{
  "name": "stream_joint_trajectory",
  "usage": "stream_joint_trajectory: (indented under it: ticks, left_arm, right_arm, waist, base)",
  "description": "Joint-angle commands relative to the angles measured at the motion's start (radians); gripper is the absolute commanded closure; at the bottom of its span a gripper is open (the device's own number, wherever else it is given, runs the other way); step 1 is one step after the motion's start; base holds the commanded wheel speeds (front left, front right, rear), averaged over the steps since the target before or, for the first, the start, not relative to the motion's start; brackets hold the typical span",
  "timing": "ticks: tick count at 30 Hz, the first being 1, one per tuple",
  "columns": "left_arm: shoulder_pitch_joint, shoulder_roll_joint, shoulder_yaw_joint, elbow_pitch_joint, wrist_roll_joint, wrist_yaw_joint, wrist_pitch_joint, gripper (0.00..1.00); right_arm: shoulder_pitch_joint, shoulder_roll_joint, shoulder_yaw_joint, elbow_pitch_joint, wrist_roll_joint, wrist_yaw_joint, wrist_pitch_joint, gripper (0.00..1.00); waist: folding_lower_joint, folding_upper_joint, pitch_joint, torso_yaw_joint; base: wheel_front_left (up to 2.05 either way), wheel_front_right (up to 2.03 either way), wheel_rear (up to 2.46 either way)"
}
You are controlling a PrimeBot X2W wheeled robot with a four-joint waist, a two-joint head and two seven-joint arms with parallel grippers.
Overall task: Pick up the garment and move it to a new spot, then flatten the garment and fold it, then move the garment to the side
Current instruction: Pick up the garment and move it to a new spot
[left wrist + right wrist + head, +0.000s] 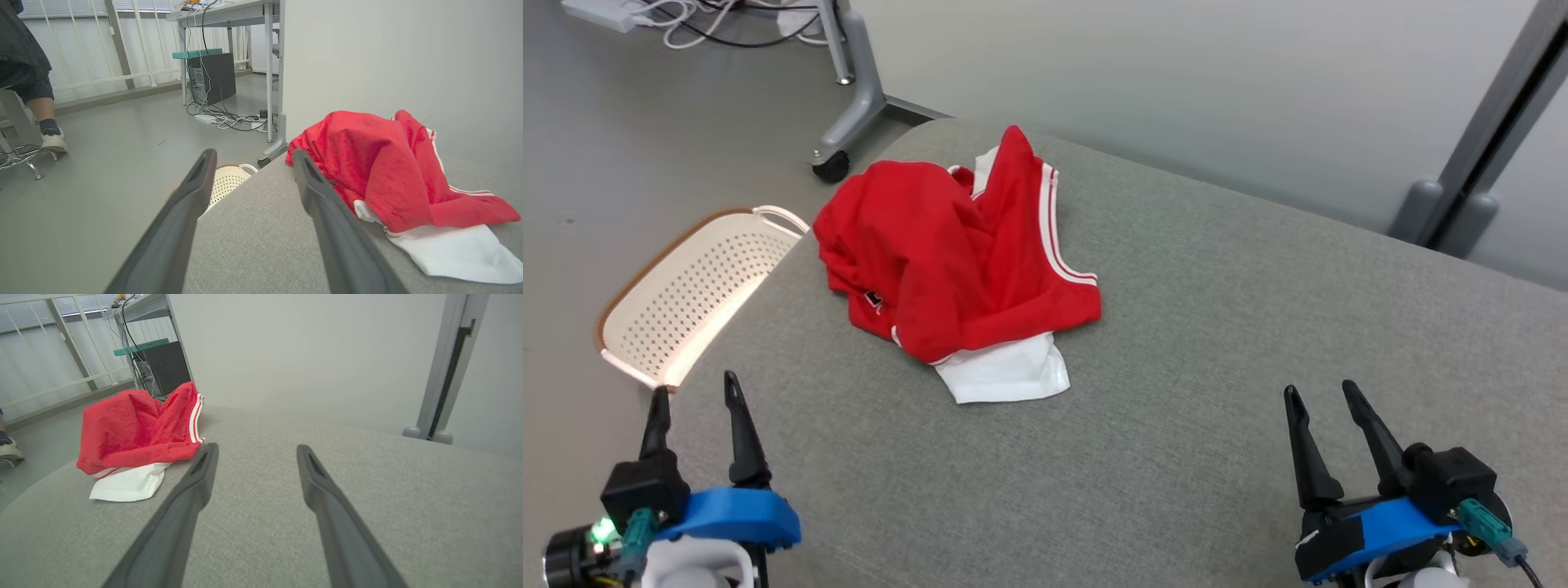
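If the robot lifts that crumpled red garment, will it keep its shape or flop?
Probably flop: the garment lies in soft folds, so it should drape. It looks thin, likely light. Pushed over the grey fabric surface, it would probably bunch, not slide.

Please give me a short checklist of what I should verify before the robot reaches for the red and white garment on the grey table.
1. Left gripper open and holding nothing: ok.
2. Right gripper open and holding nothing: ok.
3. Garment rests on the table, near the edge by the basket: ok.
4. Nothing lies on the table between either gripper and the garment: ok.
5. Bare table to the garment's right for a new spot: ok.
6. Garment already flat: not ok, it lies in a crumpled heap.
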Motion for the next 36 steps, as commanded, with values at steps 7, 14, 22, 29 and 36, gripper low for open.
stream_joint_trajectory:
  ticks: [7, 14, 22, 29, 36]
  left_arm:
    - [-0.168, 0.053, 0.046, 0.024, -0.03, -0.019, -0.003, 0.0]
    - [-0.358, 0.123, 0.085, 0.08, -0.06, -0.037, 0.0, 0.0]
    - [-0.567, 0.215, 0.065, 0.233, -0.075, -0.092, 0.137, 0.0]
    - [-0.654, 0.25, 0.017, 0.407, -0.092, -0.14, 0.365, 0.0]
    - [-0.653, 0.227, -0.034, 0.506, -0.132, -0.173, 0.566, 0.41]
  right_arm:
    - [-0.034, -0.007, -0.026, -0.037, -0.071, 0.002, -0.004, 0.0]
    - [-0.078, -0.007, -0.059, -0.079, -0.126, 0.001, -0.004, 0.0]
    - [-0.111, -0.02, -0.085, -0.135, -0.15, 0.001, -0.004, 0.0]
    - [-0.123, -0.033, -0.093, -0.155, -0.143, 0.001, -0.004, 0.0]
    - [-0.116, -0.03, -0.093, -0.151, -0.141, 0.001, -0.004, 0.0]
  waist:
    - [0.0002, 0.0, 0.075, -0.103]
    - [0.0002, 0.0, 0.184, -0.228]
    - [0.0002, 0.0, 0.308, -0.318]
    - [0.0002, 0.0, 0.343, -0.345]
    - [0.0002, 0.0, 0.331, -0.341]
  base:
    - [0.0, 0.0, 0.0]
    - [0.0, 0.0, 0.0]
    - [0.0, 0.0, 0.0]
    - [0.0, 0.0, 0.0]
    - [0.0, 0.0, 0.0]
